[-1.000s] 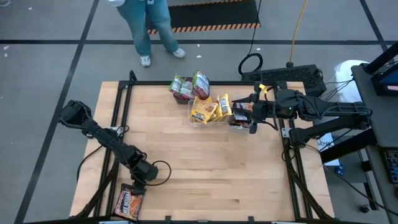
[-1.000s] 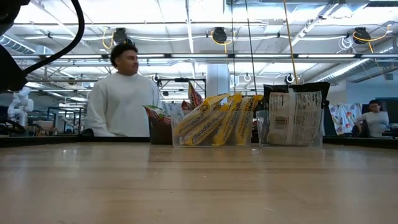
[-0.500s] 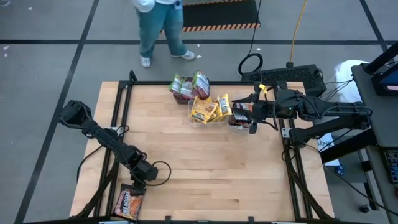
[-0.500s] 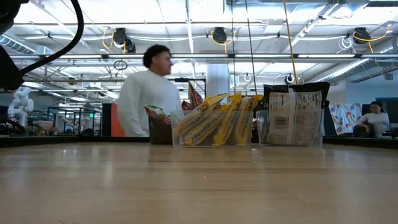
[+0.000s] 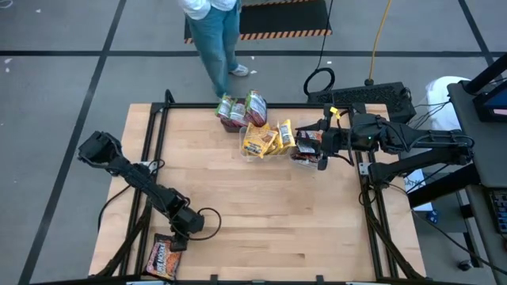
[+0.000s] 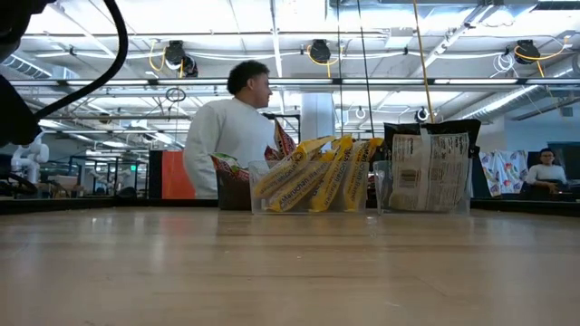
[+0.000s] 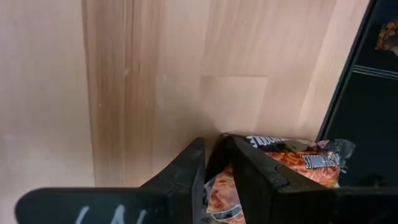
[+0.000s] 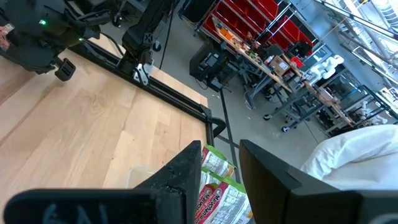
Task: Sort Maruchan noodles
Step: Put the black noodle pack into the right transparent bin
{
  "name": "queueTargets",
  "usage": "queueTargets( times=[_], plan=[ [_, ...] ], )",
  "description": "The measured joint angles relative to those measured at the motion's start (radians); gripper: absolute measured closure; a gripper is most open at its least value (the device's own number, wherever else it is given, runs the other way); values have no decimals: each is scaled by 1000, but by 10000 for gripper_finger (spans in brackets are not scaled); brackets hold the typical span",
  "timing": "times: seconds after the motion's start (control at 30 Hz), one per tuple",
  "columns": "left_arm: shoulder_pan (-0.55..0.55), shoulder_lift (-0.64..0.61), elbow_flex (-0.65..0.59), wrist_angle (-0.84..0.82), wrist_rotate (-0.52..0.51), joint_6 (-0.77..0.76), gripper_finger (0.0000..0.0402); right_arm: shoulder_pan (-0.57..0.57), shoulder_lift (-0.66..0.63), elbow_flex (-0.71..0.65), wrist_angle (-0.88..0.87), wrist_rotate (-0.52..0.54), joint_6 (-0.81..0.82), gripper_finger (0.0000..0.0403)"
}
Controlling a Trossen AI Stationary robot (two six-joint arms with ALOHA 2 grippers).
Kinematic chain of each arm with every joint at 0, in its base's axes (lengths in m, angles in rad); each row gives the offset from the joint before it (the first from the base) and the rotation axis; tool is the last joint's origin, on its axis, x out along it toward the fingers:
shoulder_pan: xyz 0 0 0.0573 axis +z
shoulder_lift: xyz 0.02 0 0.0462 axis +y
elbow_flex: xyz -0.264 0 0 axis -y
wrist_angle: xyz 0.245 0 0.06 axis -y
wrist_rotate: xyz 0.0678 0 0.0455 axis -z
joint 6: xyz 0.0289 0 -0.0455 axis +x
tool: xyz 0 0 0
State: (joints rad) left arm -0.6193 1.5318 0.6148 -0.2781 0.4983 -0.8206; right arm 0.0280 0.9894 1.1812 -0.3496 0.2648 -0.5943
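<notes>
The Maruchan noodles, small flat crinkly plastic packets, stand sorted in a row along the far edge of the pale wooden counter (image 5: 261, 206): green-edged packets (image 5: 244, 109) furthest left, yellow packets (image 5: 266, 138) leaning in a clear plastic tub (image 6: 313, 201) at the middle, and dark brown-black packets (image 5: 306, 147) in a second clear tub (image 6: 424, 201) towards the far right corner. One more dark packet printed orange and red (image 5: 162, 257) lies flat at the near left corner, apart from the rest.

The left claw (image 5: 181, 235) sits low at that near left corner, its fingers (image 7: 186, 171) nearly together with only a narrow gap, tips just over the edge of the orange-and-red packet; whether they grip it I cannot tell. The right claw (image 5: 319, 148) is at the dark packets' tub near the far right corner, fingers (image 8: 186, 171) likewise narrowly parted, with nothing seen between them.

Beyond the far edge walks a person in a white top and blue trousers (image 5: 215, 32).
</notes>
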Motion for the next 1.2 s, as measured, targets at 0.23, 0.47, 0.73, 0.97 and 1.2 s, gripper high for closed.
queueTargets(
  times=[0.23, 0.47, 0.73, 0.97, 1.2],
  plan=[
    [0, 31, 4, 1, 8, -41, 316, 0, 0, 0, 0, 0, -21, 300],
    [-1, 33, 2, 0, 4, -77, 376, 0, 0, 0, 0, 0, -23, 300],
    [1, 31, 9, -4, -2, -204, 398, 0, 0, 0, 0, 0, -23, 300],
    [8, 35, 115, -103, -131, -165, 400, 0, 0, 0, 0, 0, -24, 300],
    [39, 35, 278, -320, -267, -100, 400, 0, -9, 0, -1, 38, -51, 300]
  ],
)
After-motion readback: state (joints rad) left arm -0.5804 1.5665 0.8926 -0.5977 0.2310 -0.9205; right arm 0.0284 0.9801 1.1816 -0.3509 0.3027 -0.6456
